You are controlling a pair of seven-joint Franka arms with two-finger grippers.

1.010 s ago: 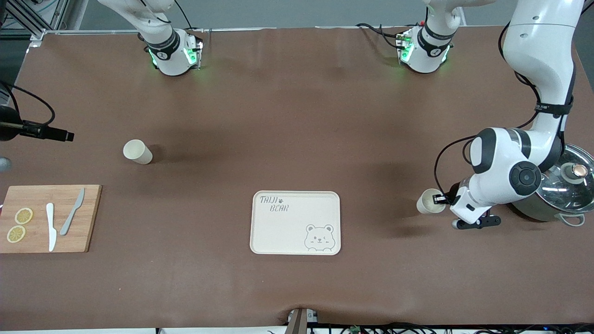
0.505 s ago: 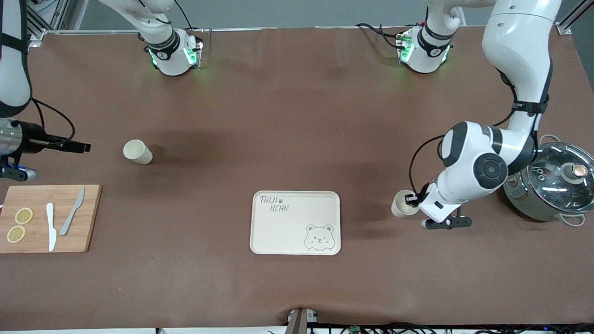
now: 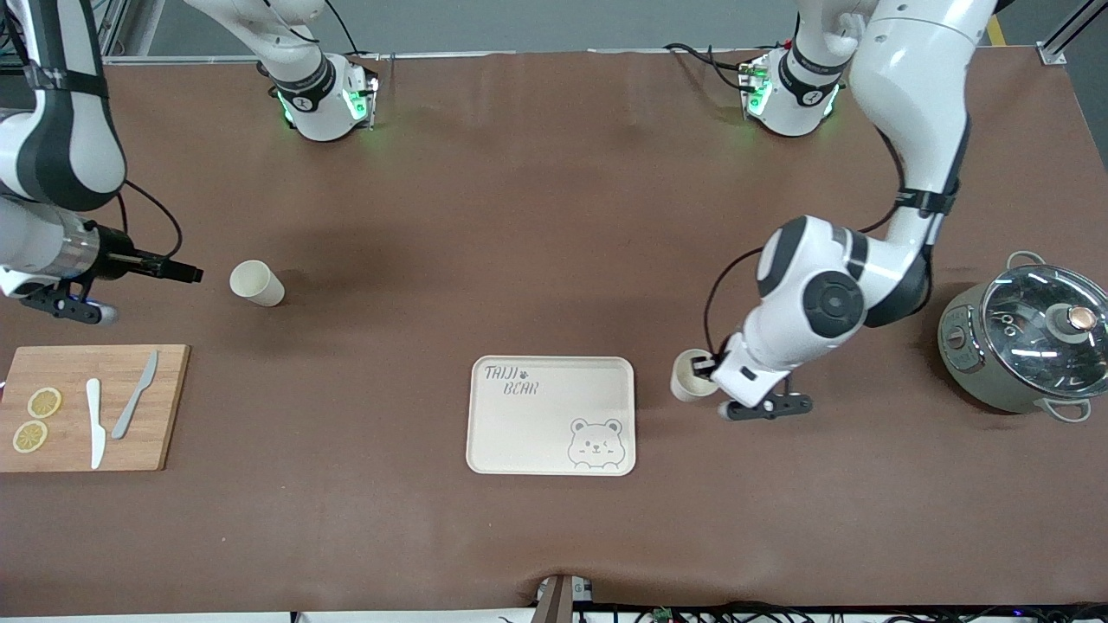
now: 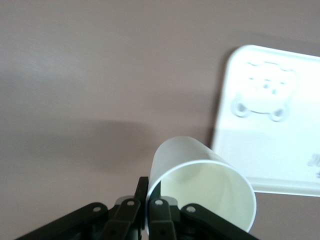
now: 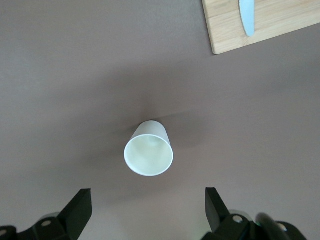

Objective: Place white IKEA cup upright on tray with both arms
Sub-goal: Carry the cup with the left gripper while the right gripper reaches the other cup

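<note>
Since a second ago, our left gripper (image 3: 710,369) has carried its white cup (image 3: 692,375) from beside the steel pot (image 3: 1021,350) toward the tray (image 3: 519,433), and our right gripper (image 3: 184,274) has come in from the table's edge toward the second white cup (image 3: 256,283). We now hold the first cup up in the air over bare brown table mat (image 3: 554,225), just beside the tray's edge on the left arm's end; the left wrist view shows the fingers (image 4: 159,210) pinched on the cup (image 4: 200,187) at its rim, one inside and one outside the wall, with its open mouth tipped toward that camera and the tray (image 4: 300,170) with its bear drawing close by. The second cup stands upright on the mat, well apart from the tray toward the right arm's end and farther from the front camera than the wooden cutting board (image 3: 169,407). Our right gripper (image 5: 147,207) hangs beside that cup (image 5: 148,148) with its fingers (image 5: 77,210) spread wide and not touching it. On the board lie two lemon slices (image 3: 36,419), a white knife (image 3: 95,421) and a grey knife (image 3: 134,405).
</note>
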